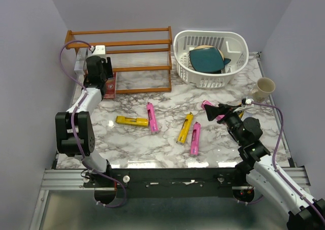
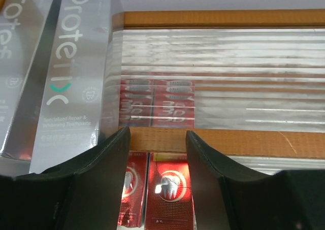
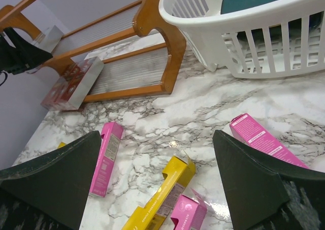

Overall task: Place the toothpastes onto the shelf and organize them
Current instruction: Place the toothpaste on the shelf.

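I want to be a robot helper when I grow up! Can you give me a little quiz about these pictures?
1. True or false: the white basket stands to the right of the shelf.
2. What colour are the boxes on the shelf's bottom level? A red, B yellow, C pink.
3. Fill in: the right gripper is ___.
Key: 1 true; 2 A; 3 open.
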Tool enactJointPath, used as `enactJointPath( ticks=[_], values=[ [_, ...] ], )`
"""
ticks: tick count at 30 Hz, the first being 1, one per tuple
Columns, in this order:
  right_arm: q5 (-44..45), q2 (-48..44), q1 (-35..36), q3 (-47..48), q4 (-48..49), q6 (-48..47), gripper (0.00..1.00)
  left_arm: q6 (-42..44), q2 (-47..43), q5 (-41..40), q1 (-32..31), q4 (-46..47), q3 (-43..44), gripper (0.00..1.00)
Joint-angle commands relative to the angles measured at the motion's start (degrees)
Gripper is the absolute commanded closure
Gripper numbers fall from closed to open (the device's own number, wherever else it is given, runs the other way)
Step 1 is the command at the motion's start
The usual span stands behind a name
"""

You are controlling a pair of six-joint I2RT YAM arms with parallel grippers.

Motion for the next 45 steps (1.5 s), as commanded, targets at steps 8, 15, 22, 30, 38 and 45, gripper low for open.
enactJointPath(
  ticks=[8,15,22,30,38,45],
  values=[
    [-0.85,0.45,-0.17,-0.58,1.39,-0.79,0.0,0.51,0.81,-8.81,0.09,1.61,1.2,0.41],
    [-1.29,1.06,-0.17,-0.58,1.83,-0.7,0.0,-3.09,0.72,-2.76,0.18,5.21,1.47,0.41],
    [-1.29,1.76,-0.17,-0.41,1.75,-0.88,0.0,-2.66,3.53,-1.33,-0.61,9.17,3.31,0.41],
    [-1.38,3.08,-0.17,-0.14,1.84,-0.96,0.0,-1.34,8.45,-2.56,-0.62,8.2,6.65,0.41],
    [-1.73,3.79,-0.17,0.03,2.01,-0.96,0.0,-0.46,9.6,-11.61,-0.62,10.75,6.83,0.4],
    [-1.73,3.7,-0.17,0.12,1.75,-1.05,0.0,-0.19,11.09,-18.2,-0.62,9.79,8.85,0.4]
  ],
)
